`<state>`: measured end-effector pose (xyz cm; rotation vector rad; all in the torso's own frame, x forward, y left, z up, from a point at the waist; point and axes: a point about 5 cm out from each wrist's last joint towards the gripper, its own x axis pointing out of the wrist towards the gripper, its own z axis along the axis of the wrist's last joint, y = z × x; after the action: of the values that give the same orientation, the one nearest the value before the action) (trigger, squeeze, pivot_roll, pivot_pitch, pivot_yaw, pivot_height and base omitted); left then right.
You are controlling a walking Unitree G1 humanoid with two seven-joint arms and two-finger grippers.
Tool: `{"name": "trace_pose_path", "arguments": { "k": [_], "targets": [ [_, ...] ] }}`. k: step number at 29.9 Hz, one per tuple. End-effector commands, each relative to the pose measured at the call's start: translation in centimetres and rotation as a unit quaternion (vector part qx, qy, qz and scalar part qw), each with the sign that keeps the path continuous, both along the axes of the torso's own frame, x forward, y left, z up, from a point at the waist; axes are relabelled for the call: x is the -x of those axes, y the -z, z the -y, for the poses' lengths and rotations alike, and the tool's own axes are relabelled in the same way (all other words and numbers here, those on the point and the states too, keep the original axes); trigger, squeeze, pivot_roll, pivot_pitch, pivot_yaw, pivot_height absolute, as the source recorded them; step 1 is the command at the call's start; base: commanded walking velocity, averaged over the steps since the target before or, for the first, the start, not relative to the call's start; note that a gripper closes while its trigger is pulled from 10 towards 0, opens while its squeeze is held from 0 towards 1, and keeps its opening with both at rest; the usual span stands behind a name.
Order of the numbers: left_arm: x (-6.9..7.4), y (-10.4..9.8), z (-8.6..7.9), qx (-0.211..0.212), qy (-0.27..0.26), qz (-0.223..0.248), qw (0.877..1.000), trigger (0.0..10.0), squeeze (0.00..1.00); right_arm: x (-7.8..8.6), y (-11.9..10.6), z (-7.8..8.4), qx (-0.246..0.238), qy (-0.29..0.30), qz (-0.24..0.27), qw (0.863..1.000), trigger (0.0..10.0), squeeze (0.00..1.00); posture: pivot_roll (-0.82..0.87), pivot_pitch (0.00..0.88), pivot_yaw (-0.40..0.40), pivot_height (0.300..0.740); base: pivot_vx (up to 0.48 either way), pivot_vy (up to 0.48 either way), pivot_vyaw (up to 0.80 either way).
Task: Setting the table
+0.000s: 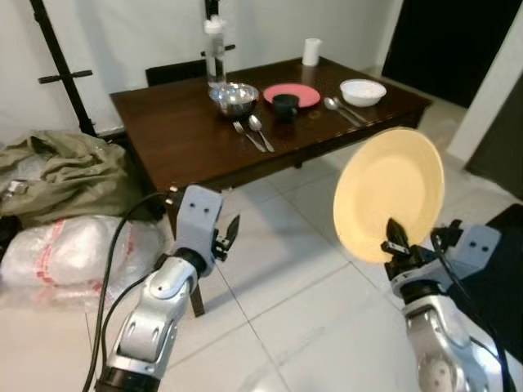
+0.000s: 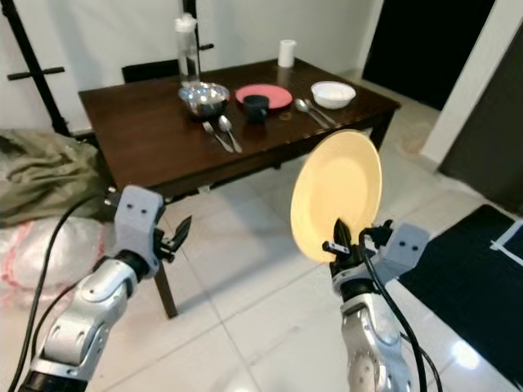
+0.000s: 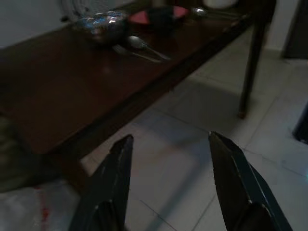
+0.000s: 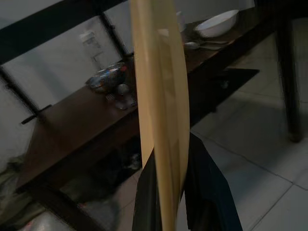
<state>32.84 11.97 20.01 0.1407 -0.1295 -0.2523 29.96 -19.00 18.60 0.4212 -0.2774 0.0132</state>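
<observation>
My right gripper (image 1: 398,241) is shut on the lower rim of a pale yellow plate (image 1: 389,193), held upright on edge above the tiled floor, in front of the table's right end. In the right wrist view the plate (image 4: 161,120) stands edge-on between the black fingers (image 4: 207,187). My left gripper (image 1: 229,233) hangs open and empty near the table's front left corner, its fingers (image 3: 115,183) spread. The dark wooden table (image 1: 180,131) carries a steel bowl (image 1: 234,98), a red plate (image 1: 302,94) with a black cup (image 1: 285,105), a white bowl (image 1: 362,91), and cutlery (image 1: 255,132).
A clear bottle (image 1: 215,51) and a white cup (image 1: 311,51) stand at the table's far side, a dark chair (image 1: 176,72) behind it. An olive cloth heap (image 1: 65,171) and a plastic bag (image 1: 65,249) lie on the left floor. A black mat (image 2: 474,261) is at right.
</observation>
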Motion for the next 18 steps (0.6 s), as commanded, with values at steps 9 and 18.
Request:
{"name": "trace_pose_path", "arguments": {
  "k": [9,18],
  "targets": [
    [0.14,0.67,0.74,-0.002,0.014,-0.005,1.000,10.0,0.00,0.34,0.15,0.53,-0.001,0.007,0.001,1.000,10.0,0.00,0.08,0.076,0.079,0.740,0.480,0.000,0.00],
    [0.21,0.49,0.74,0.000,0.015,0.001,1.000,10.0,0.00,0.41,-0.10,0.02,0.000,-0.015,0.007,1.000,10.0,0.00,0.09,0.084,0.080,0.740,0.480,0.000,0.00]
  ]
}}
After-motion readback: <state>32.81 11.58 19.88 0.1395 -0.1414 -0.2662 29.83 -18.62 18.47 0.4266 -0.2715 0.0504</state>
